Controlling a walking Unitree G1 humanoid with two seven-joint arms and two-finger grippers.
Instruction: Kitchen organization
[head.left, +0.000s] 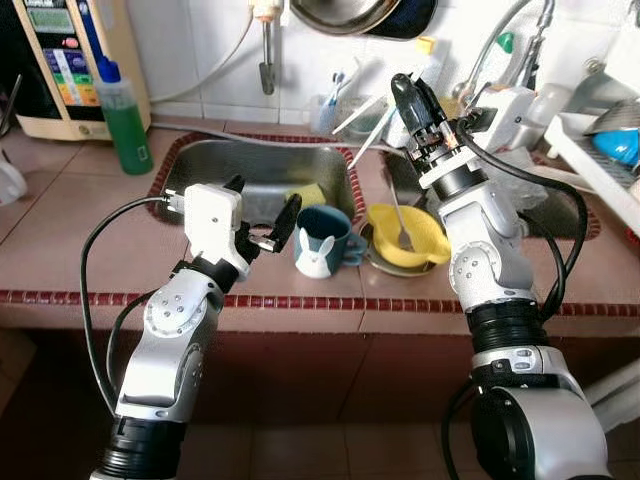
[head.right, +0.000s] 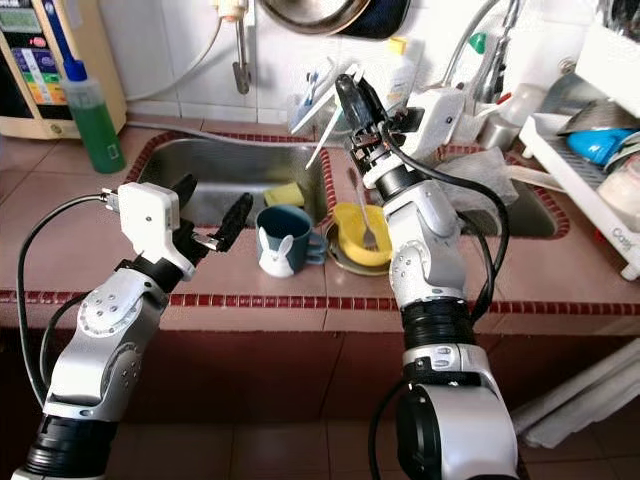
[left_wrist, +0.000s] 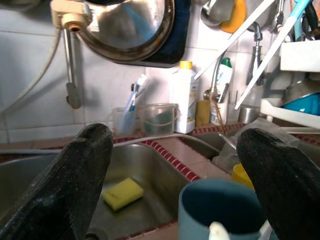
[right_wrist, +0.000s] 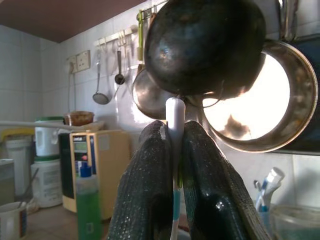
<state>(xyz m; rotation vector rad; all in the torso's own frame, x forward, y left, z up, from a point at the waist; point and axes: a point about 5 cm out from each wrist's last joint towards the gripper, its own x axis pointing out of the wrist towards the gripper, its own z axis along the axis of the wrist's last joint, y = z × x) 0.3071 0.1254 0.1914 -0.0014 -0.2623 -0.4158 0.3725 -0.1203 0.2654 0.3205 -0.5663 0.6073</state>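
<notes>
Right wrist view has the right gripper (right_wrist: 176, 150) pinching white chopsticks (right_wrist: 175, 125) upright, while the left gripper (head.left: 262, 215) sits wide open by the blue mug (head.left: 322, 240).

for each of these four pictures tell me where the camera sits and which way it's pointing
Left eye view: on the head, looking down at the tiled counter; both silver arms show.
Right eye view: same scene from the head's other eye.
Left wrist view: along the open left gripper toward the blue rabbit mug and yellow sponge.
Right wrist view: along the right gripper, shut on thin white chopsticks, up at hanging steel pans.
Shared: the mug shows in the head views too.
</notes>
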